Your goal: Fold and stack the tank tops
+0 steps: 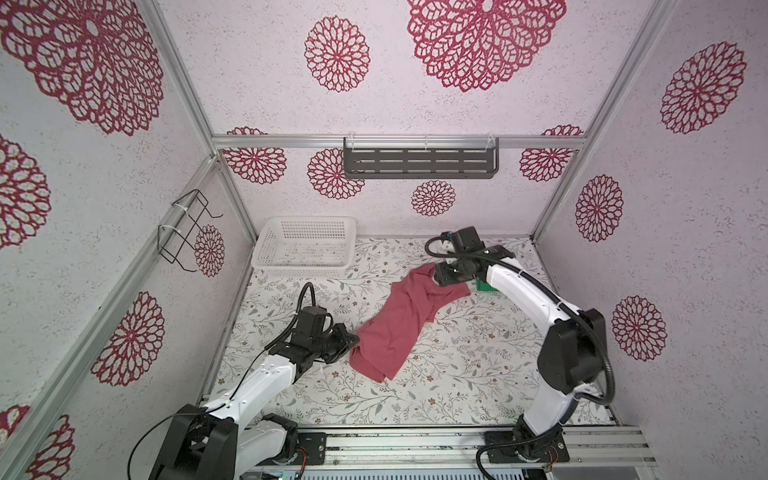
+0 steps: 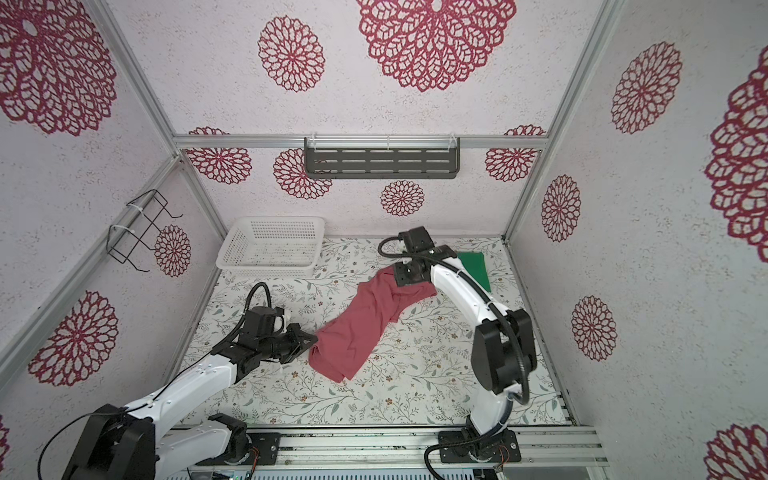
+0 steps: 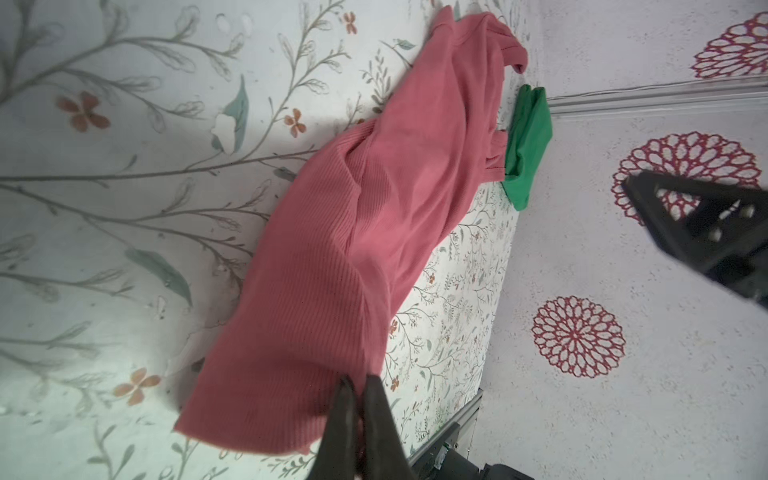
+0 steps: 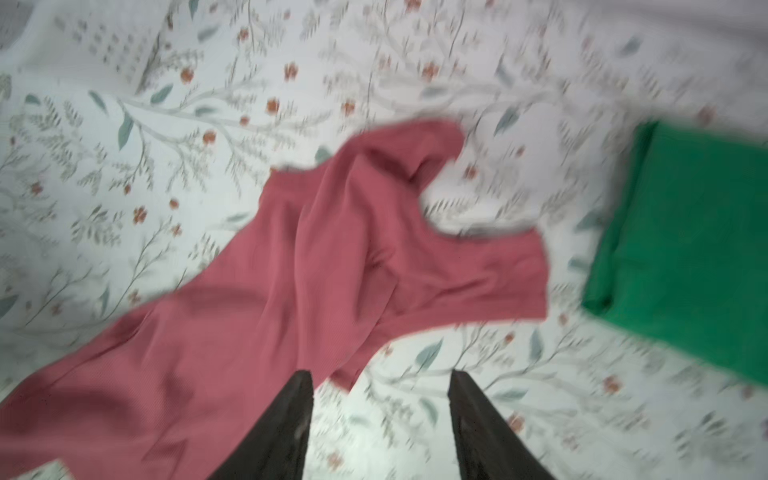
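The rose tank top (image 1: 399, 320) is limp, light knit; left fingers (image 3: 353, 399) clamp its hem, right fingers (image 4: 301, 395) stand apart, empty. I'd pinch the shoulder next.

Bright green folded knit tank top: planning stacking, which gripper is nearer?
Right. The right gripper hangs open beside the green top; left gripper, far off, pinches the rose-red knit top's hem.

Place: enclosed robot test cell
Frame: silver aluminium extrusion beams (image 1: 291, 142)
Walls: white textured panels with red rosette print (image 1: 249, 62)
Front edge: slotted aluminium mounting rail (image 1: 415, 446)
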{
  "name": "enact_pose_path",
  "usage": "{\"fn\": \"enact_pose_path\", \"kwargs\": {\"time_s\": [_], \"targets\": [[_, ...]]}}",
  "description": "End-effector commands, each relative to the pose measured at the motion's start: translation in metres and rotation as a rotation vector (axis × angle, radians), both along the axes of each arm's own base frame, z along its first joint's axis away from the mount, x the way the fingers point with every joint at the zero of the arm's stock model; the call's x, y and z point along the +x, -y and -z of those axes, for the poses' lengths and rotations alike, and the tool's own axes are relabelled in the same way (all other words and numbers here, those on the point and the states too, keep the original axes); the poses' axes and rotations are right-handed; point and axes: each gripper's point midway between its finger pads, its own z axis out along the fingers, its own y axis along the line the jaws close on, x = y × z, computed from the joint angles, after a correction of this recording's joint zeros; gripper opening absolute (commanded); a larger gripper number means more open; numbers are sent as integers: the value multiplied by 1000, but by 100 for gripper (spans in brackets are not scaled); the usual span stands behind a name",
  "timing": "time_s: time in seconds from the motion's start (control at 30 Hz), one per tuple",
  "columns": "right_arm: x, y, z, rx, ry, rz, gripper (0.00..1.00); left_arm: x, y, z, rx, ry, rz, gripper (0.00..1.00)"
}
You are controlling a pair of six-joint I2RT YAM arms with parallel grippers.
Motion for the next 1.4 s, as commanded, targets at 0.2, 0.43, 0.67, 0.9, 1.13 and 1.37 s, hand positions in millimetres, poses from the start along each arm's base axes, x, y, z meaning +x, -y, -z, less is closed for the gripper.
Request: {"fn": "enact_pose_path", "kwargs": {"time_s": [0.2, 0.43, 0.67, 0.9, 1.13, 1.37], "targets": [[-127, -88, 69, 352, -223, 30, 52, 16, 5, 4, 12, 35, 12, 5], [-160, -126, 97, 301, -270, 65, 49, 19, 0, -3, 69, 55, 30, 6], [-189, -142, 120, 254, -323, 94, 44, 18, -9, -7, 118, 67, 34, 7], [-195, -144, 141, 165, -344, 96, 21, 16, -11, -12, 128, 79, 49, 10], [-159, -121, 95, 91, -210, 91, 6, 12, -15, -7, 153, 68, 60, 14], [-136, -101, 63, 106, -141, 117, 5, 10, -21, 7, 214, 26, 73, 35]]}}
